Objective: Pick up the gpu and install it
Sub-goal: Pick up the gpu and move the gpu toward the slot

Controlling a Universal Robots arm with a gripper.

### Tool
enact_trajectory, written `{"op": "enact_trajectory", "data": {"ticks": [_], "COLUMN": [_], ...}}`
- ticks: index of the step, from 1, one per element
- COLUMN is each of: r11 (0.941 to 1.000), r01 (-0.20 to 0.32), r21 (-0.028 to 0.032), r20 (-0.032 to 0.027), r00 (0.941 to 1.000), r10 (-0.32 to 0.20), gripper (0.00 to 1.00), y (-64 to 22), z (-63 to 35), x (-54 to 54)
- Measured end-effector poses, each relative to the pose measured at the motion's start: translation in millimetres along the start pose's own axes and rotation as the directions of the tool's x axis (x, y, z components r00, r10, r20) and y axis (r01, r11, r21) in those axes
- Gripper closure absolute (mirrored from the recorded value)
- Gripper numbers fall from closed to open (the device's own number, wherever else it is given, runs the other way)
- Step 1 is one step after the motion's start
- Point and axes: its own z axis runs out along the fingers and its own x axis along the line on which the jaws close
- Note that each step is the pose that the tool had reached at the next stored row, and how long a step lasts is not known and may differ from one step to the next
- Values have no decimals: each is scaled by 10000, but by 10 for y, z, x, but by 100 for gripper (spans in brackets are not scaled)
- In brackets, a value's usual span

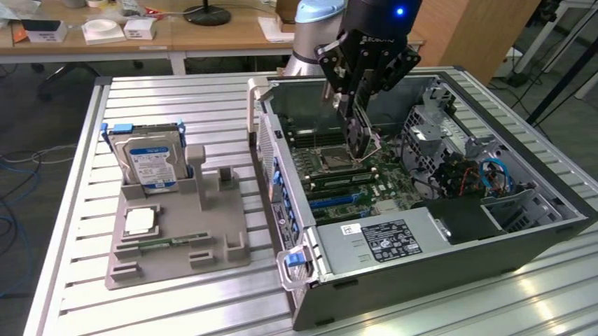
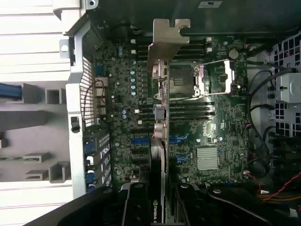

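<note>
1x gpu [image 1: 360,136]: inside the open case [image 1: 449,259], held roughly level over the motherboard [image 1: 374,185] near the CPU socket, pale bracket at the far end. Can't tell if it touches the board. Not in a slot.
1x gripper [image 1: 353,105]: above the case's middle, fingers partly closed and clamped on the gpu's upper edge. In the wrist view the card [image 2: 162,103] runs edge-on from between the fingers [image 2: 136,207] out to the bracket.
In the case: 1x PSU [image 1: 383,238] with a white label at the near end, 1x bundle of blue cable by the drive cage.
On the exterior view's left of the case: 1x grey holder [image 1: 215,210] with 1x hard drive [image 1: 150,164] standing upright, 1x CPU [image 1: 140,222] lying flat, 1x memory stick [image 1: 173,243] lying flat.
Surface: slatted aluminium table [image 1: 178,105], case and holder both on it, just apart.
Room: wooden desk [image 1: 224,35] behind the case with 1x black lamp base [image 1: 206,15] and a few white boxes. Cables on the floor [image 1: 28,157] past the holder.
</note>
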Motion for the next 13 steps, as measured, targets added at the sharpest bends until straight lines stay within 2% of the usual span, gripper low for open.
{"op": "enact_trajectory", "data": {"ticks": [13], "r11": [10000], "r01": [0], "r21": [0], "r20": [0], "r00": [10000], "r10": [0], "gripper": [74], "y": [20], "z": [7], "x": [-264]}}
